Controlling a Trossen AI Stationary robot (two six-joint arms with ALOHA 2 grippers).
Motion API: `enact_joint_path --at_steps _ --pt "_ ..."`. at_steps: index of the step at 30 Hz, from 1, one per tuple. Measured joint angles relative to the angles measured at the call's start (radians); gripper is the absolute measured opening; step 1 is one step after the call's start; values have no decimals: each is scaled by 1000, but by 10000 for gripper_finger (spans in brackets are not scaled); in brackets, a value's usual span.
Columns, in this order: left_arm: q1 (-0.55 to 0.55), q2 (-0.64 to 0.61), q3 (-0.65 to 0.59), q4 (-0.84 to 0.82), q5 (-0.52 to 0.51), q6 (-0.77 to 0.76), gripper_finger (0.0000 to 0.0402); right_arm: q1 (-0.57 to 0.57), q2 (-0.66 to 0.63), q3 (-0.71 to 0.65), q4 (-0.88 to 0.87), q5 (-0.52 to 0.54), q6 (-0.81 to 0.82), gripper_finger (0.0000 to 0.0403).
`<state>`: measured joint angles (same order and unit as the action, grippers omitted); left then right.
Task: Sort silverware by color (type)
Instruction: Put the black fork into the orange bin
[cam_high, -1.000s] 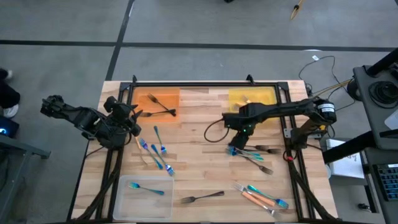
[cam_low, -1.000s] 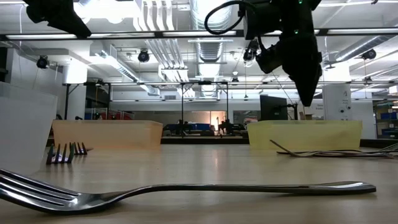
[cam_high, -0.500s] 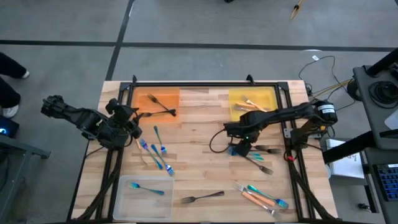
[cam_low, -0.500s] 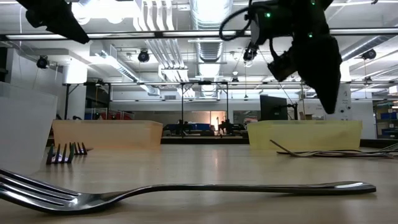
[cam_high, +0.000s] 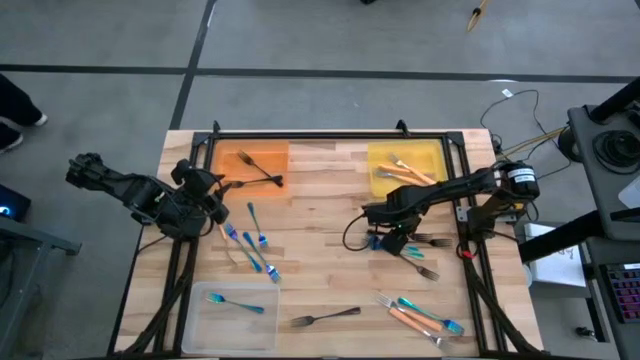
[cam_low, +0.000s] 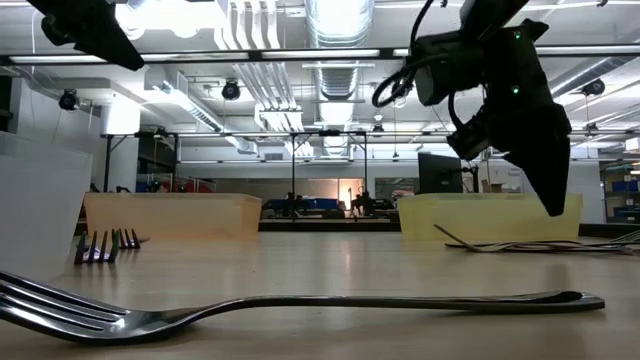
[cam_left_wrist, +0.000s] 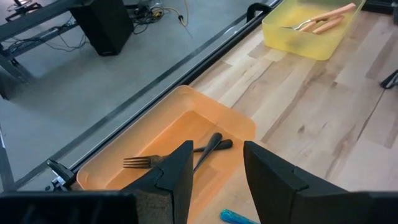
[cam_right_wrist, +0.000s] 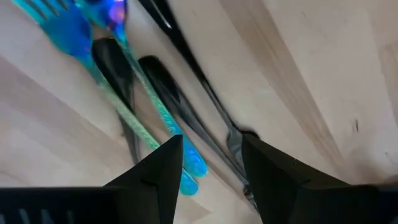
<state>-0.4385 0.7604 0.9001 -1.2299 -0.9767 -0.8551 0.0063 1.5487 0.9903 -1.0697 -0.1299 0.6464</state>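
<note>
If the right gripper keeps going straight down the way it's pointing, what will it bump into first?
Probably the blue-teal fork lying in the pile with dark grey forks; the open right gripper points right at them, though depth is unclear.

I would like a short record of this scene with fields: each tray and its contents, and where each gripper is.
orange tray: two dark grey forks, crossed
yellow tray: orange-handled utensils
clear tray: one blue-teal fork
right gripper: open, above a mixed pile of blue-teal and grey forks
left gripper: open, empty, beside the orange tray
</note>
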Motion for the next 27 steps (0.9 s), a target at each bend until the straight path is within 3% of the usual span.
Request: enact_joint_path --at_steps 14,22,27 --pt "0 0 0 9 1 0 123 2 137 14 27 2 -90 148" --pt "0 -1 0 11 21 3 123 -7 123 64 28 4 -136 148" --pt "0 0 0 11 21 4 123 -25 122 65 28 60 -142 148"
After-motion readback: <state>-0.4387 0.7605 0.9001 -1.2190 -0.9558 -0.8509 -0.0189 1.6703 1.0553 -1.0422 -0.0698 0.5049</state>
